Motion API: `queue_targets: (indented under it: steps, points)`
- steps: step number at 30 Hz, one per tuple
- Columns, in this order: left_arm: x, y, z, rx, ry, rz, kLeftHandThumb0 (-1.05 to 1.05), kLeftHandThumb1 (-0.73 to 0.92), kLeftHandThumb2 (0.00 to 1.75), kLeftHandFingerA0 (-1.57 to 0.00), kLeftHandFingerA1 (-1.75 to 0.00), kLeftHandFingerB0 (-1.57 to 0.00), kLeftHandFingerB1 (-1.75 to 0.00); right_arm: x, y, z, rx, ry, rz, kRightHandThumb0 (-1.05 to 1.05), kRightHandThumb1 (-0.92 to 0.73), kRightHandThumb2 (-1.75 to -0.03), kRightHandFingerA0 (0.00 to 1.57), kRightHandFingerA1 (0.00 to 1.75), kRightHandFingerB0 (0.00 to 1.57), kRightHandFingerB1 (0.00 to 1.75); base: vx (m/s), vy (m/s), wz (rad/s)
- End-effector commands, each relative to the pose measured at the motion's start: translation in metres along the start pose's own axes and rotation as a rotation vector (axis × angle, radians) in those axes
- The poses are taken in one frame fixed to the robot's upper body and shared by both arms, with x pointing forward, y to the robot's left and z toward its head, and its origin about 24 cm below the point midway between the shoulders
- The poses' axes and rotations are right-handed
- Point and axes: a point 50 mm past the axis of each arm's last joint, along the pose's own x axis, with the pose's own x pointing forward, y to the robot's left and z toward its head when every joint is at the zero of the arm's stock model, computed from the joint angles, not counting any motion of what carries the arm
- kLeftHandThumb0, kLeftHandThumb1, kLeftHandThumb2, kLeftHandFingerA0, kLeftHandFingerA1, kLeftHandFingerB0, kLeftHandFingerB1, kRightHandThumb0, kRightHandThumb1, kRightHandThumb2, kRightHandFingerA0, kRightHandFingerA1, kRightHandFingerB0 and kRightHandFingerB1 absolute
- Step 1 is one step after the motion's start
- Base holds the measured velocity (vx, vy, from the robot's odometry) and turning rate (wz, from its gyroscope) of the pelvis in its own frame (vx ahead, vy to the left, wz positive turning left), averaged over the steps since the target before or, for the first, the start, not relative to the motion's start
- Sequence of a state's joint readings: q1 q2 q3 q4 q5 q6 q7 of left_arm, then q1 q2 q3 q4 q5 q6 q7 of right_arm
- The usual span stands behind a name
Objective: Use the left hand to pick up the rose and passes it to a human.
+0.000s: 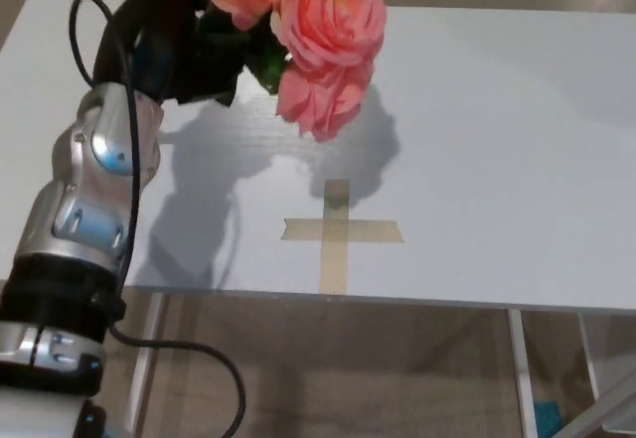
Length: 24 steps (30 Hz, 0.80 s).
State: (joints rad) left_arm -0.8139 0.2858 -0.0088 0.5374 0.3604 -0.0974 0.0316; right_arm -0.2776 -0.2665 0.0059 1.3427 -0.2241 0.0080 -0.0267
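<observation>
- The tabletop [497, 140] is a plain white surface filling most of the frame, with a cross of tan tape [338, 231] low in the middle; nothing rests on it, and only shadows of the arm and flowers fall across it.
- The left arm [94, 200], silver with a black cable looped along it, rises from the lower left corner to the upper left of the frame.
- The rose [323, 36] is a small bunch of pink blooms with dark green leaves, held in the air at the top centre of the frame, clear of the tabletop, its heads tipping toward the right and downward.
- The left hand [179, 46] sits in the upper left, its black fingers [214, 71] wrapped round the leafy stem end of the bunch, just left of the blooms.
- Handling, as a judgement: the bunch looks very light, so weight is no concern. The blooms are soft and would crush or shed petals if squeezed, so the hold belongs on the leafy stems just below the blooms, where it is now.
- The stems are thin and may be smooth, so they could twist or slide in thick fingers; a firm, steady closure suits them better than a hard clamp.
- The right hand and any person are out of the frame.
</observation>
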Motion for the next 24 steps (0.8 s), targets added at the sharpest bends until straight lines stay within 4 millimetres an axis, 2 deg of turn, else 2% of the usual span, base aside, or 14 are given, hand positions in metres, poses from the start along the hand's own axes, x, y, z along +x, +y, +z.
queue_targets:
  steps: [1,4,7,10,12,21,24]
  points:
    - [0.005,0.008,0.007,-0.231,0.065,-0.01,-0.15,0.87,0.66,-0.96,-1.36,-0.7,-1.21,-0.001,-0.001,-0.009,-0.006,0.024,0.012,-0.4,-0.74,-0.62,0.58,0.4,0.52,0.38,0.0,0.0,0.0]
    - [0.004,0.01,0.009,-0.277,0.075,-0.01,-0.15,0.87,0.66,-0.96,-1.36,-0.7,-1.21,-0.001,-0.001,-0.01,-0.007,0.025,0.013,-0.4,-0.74,-0.62,0.58,0.4,0.52,0.38,0.0,0.0,0.0]
    - [0.005,0.008,0.006,-0.415,0.113,-0.012,-0.16,0.85,0.69,-0.99,-1.3,-0.76,-1.14,-0.001,0.002,-0.014,-0.011,0.038,0.018,-0.4,-0.74,-0.62,0.58,0.4,0.51,0.37,0.0,0.0,0.0]
    - [0.004,0.007,0.006,-0.424,0.119,-0.016,-0.16,0.85,0.69,-0.99,-1.3,-0.76,-1.14,-0.002,0.002,-0.015,-0.011,0.041,0.018,-0.4,-0.74,-0.62,0.58,0.4,0.51,0.37,0.0,0.0,0.0]
    - [0.003,0.003,0.003,-0.541,0.168,-0.01,-0.16,0.81,0.71,-0.96,-1.3,-0.8,-1.07,-0.002,0.004,-0.019,-0.007,0.053,0.024,-0.4,-0.74,-0.62,0.59,0.4,0.52,0.38,0.0,0.0,0.0]
    - [0.0,-0.002,0.003,-0.544,0.202,-0.025,-0.16,0.8,0.73,-0.98,-1.33,-0.82,-1.02,-0.002,0.005,-0.018,-0.006,0.051,0.032,-0.4,-0.74,-0.62,0.59,0.4,0.52,0.37,0.0,0.0,0.0]
    - [-0.003,-0.006,0.002,-0.53,0.221,-0.038,-0.16,0.8,0.74,-0.98,-1.39,-0.82,-1.03,-0.002,0.006,-0.018,-0.011,0.049,0.032,-0.4,-0.74,-0.62,0.59,0.4,0.52,0.37,0.0,0.0,0.0]
